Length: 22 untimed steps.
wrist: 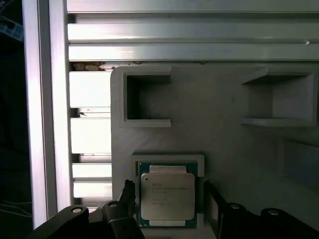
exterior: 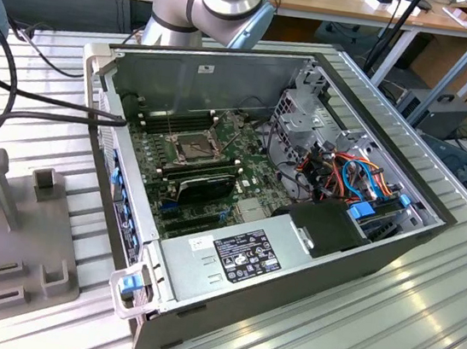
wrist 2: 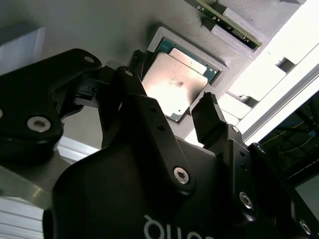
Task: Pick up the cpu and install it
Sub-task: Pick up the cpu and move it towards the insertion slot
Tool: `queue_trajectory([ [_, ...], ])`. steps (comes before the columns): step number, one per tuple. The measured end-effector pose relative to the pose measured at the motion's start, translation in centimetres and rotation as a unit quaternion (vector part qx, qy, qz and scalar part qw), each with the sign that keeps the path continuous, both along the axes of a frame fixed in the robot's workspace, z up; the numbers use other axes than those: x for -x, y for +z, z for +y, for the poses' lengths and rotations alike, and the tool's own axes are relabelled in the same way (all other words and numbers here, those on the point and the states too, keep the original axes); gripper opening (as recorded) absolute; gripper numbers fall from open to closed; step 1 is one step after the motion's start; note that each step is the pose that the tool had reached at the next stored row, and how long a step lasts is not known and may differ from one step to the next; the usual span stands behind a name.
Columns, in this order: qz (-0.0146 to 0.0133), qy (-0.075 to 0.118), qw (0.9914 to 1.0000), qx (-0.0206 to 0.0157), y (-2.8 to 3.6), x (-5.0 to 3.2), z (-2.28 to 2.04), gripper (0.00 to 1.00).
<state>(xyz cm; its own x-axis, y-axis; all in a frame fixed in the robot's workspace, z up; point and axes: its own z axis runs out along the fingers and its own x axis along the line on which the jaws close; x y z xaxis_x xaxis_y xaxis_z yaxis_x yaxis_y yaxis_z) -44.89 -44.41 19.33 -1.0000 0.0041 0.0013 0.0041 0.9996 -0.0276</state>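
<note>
Grey holder tray [exterior: 28, 233] on the worktop [exterior: 419, 337] at the exterior view's left, open PC case [exterior: 291, 260] to its right. In both wrist views the tool [wrist: 169, 201] is open, fingers [wrist: 213, 206] straddling the cpu [wrist: 167, 194], which lies flat in the tray's square recess, not clamped.

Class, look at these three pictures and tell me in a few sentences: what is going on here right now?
The robot arm's gripper hangs over the cpu, which lies flat in a square recess of a grey holder. In both wrist views its fingers stand apart, one on each side of the chip, so it is not yet lifted. In the exterior view the open computer case sits on the ribbed metal table, with the dark socket on its green motherboard.
</note>
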Motion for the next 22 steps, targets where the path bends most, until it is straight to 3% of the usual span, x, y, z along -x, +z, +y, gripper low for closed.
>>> queue_trajectory([
  [10, 0.0001, 0.012, 0.99993, 0.0005, -0.06, 0.01, 0.09, 0.66],
  [22, 0.0000, 0.012, 0.99993, 0.0022, -0.40, 0.01, 0.09, 0.66],
])
